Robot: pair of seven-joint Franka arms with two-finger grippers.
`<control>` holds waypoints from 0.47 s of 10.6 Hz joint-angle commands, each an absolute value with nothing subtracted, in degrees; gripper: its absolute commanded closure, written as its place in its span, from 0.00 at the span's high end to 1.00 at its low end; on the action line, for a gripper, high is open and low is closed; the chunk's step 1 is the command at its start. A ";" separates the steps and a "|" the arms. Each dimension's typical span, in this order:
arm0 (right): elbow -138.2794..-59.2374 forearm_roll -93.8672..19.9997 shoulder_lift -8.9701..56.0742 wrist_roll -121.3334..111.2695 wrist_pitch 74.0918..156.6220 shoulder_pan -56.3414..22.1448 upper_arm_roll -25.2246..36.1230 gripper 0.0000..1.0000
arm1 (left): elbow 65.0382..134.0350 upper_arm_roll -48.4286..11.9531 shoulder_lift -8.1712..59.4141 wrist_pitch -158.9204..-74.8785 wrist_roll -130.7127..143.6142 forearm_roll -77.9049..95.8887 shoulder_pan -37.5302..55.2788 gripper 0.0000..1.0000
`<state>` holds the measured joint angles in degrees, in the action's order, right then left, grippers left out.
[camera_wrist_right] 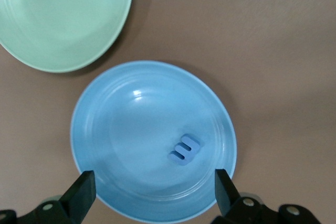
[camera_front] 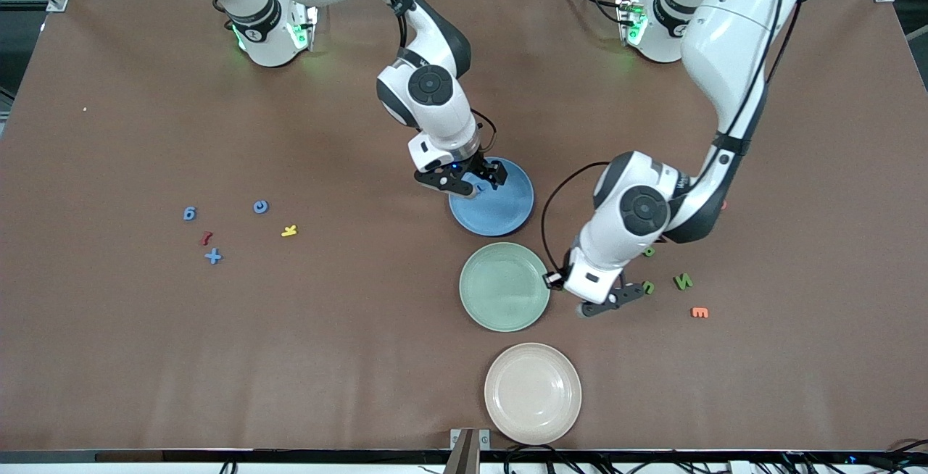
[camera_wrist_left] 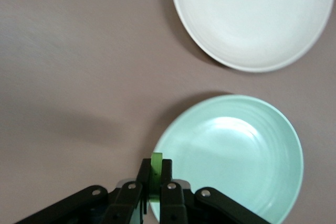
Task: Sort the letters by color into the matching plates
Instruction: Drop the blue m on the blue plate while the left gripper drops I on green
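Note:
My right gripper (camera_front: 470, 178) hangs open over the blue plate (camera_front: 500, 206), with nothing between its jaws. One blue letter (camera_wrist_right: 184, 149) lies in that plate (camera_wrist_right: 121, 129). Three blue pieces (camera_front: 189, 213) (camera_front: 260, 206) (camera_front: 213, 256) lie on the table toward the right arm's end. My left gripper (camera_front: 612, 302) is shut on a green letter (camera_wrist_left: 156, 174), beside the mint green plate (camera_front: 504, 286), whose rim (camera_wrist_left: 173, 135) shows bare in the left wrist view. Three green letters (camera_front: 649, 250) (camera_front: 647, 287) (camera_front: 683, 281) lie on the table by the left gripper.
A cream-white plate (camera_front: 533, 392) sits nearer the front camera than the green plate. A red piece (camera_front: 206, 238) and a yellow piece (camera_front: 289, 230) lie among the blue ones. An orange piece (camera_front: 699, 312) lies near the green letters.

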<state>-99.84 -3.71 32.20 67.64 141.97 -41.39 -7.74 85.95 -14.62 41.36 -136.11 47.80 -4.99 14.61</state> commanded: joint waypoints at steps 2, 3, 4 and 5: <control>-105.26 -3.60 18.59 62.37 126.85 -28.68 -13.70 1.00 | 85.78 -14.15 43.59 -141.32 51.94 -5.89 19.24 0.24; -110.25 -3.86 13.41 55.62 124.74 -24.74 -14.23 1.00 | 85.78 -13.63 43.85 -141.59 50.73 -7.28 19.77 0.99; -113.96 -5.87 9.10 48.67 121.85 -22.17 -14.15 1.00 | 85.78 -13.54 43.68 -141.85 51.06 -8.34 20.30 1.00; -116.17 -5.98 6.44 41.12 117.21 -19.02 -14.06 1.00 | 85.78 -13.45 43.51 -141.86 50.72 -8.52 19.95 1.00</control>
<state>-105.86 -4.33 16.30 54.36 122.46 -25.67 -12.64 85.99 -14.28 43.78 -141.03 50.17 -6.28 19.61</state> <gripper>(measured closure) 0.000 0.599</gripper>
